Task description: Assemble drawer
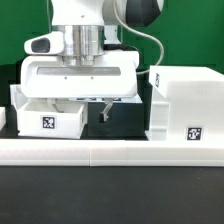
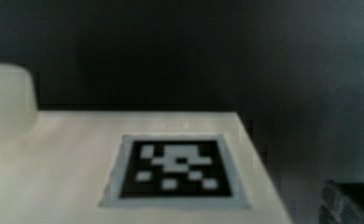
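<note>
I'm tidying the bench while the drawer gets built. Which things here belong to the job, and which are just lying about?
Belongs to the job:
- tall box
- tray
- my own gripper, hanging between the two
- long white rail along the front

Just lying about:
- nothing I can see

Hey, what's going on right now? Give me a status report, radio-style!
Fingers low beside small tagged tray, nothing visibly held; gripper open. Tall box stands apart at exterior view's right. No obstruction seen.
</note>
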`<state>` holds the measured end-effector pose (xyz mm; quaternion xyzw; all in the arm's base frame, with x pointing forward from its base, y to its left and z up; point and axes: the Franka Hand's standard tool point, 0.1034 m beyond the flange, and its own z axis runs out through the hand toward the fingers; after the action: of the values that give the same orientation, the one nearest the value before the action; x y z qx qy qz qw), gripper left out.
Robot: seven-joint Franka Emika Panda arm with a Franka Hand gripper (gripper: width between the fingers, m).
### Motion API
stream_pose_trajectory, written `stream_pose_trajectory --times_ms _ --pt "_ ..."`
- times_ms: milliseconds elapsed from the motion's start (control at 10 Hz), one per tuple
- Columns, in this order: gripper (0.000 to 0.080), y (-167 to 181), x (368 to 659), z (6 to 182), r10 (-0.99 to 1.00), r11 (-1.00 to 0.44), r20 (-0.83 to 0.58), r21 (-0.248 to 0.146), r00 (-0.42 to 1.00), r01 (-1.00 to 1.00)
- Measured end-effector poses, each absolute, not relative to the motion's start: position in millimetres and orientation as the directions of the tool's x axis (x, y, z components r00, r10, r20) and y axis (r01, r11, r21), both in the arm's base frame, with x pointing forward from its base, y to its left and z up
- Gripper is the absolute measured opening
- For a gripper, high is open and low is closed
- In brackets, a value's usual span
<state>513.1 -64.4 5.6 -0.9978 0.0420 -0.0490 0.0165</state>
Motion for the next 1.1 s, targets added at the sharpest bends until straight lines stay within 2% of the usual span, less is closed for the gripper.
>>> stream_pose_trajectory --times_ms 200,400,500,600,700,1100 --pt "0.0623 -64.3 512.5 5.3 -0.083 -0.996 0.095 -0.037 0.992 -0.08" --pt "0.027 -66.0 512.3 5.3 -0.072 -0.997 0.096 -0.034 0.993 -0.069" --pt "0.0133 -67.0 512.2 5.3 -0.062 -0.998 0.096 -0.033 0.993 -0.059" --pt "0.0133 -67.6 512.1 5.4 -0.051 -0.998 0.096 -0.032 0.994 -0.048" --pt "0.0041 -67.3 512.4 5.5 -0.051 -0.998 0.097 -0.032 0.994 -0.048" --pt "0.0041 -67.4 512.4 5.5 -0.051 -0.998 0.097 -0.032 0.994 -0.048"
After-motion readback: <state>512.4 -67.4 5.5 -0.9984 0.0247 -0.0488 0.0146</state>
